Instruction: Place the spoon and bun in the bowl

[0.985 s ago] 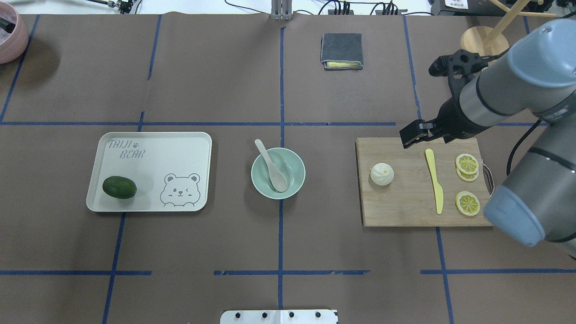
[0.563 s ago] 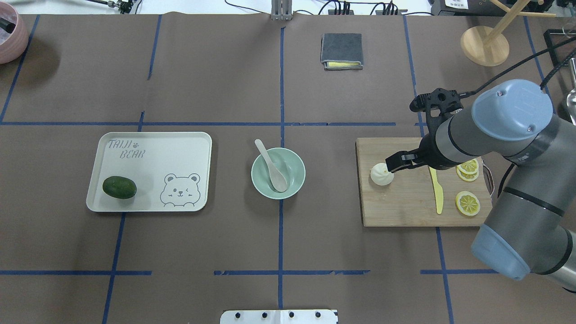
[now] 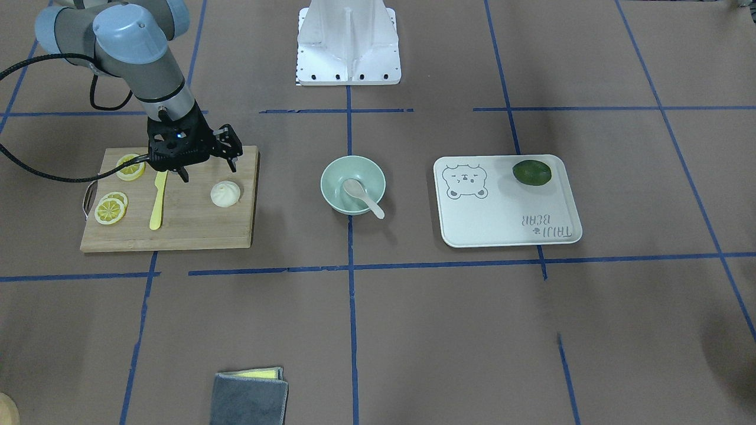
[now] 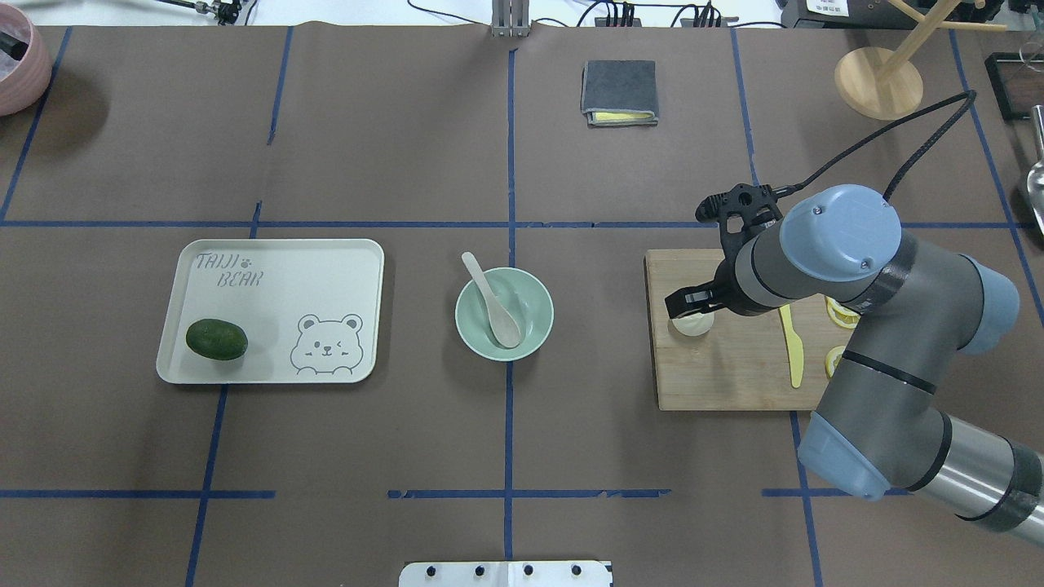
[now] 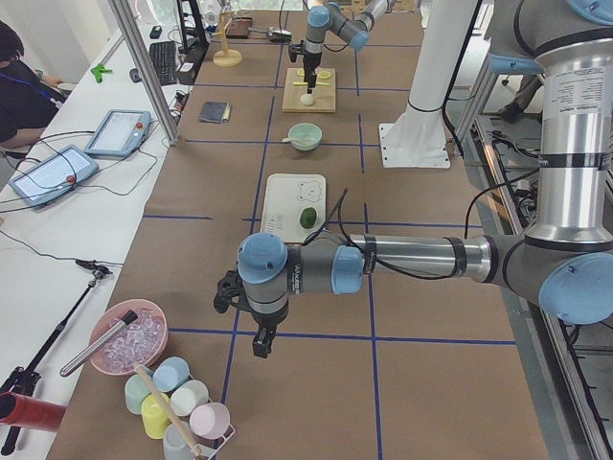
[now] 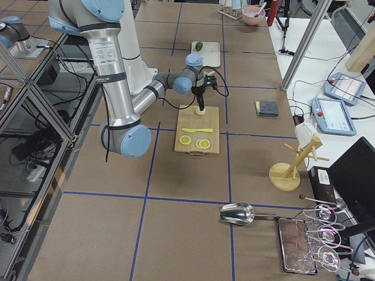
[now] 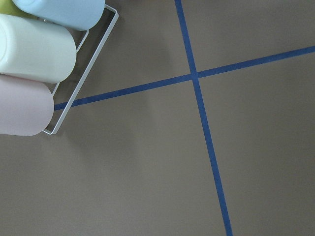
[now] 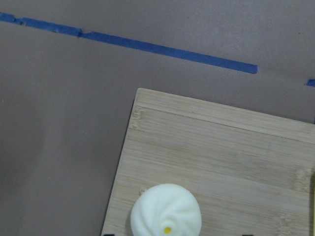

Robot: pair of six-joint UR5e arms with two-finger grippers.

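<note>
Bamboo cutting board (image 3: 195, 227), front view: you are seeing the right gripper (image 3: 207, 169) hanging wide open and empty over the bun (image 3: 225, 194) at the board's bowl-side edge. Overhead, that gripper, lately higher over the board's far edge, is half hiding the bun. The spoon (image 4: 493, 303) is already lying in the bowl (image 4: 540, 314) off the board, so only the bun's pickup is remaining. Its wrist view too is showing the bun untouched. From the side, the left gripper (image 5: 259, 340) is hanging far from the board; its jaws I cannot tell.

Robotics lab: papered table (image 4: 408, 163) w/ blue tape grid (image 4: 509, 163), teach pendants (image 5: 117, 131), alu frame post (image 5: 144, 67), operator (image 5: 14, 81) at side bench.
</note>
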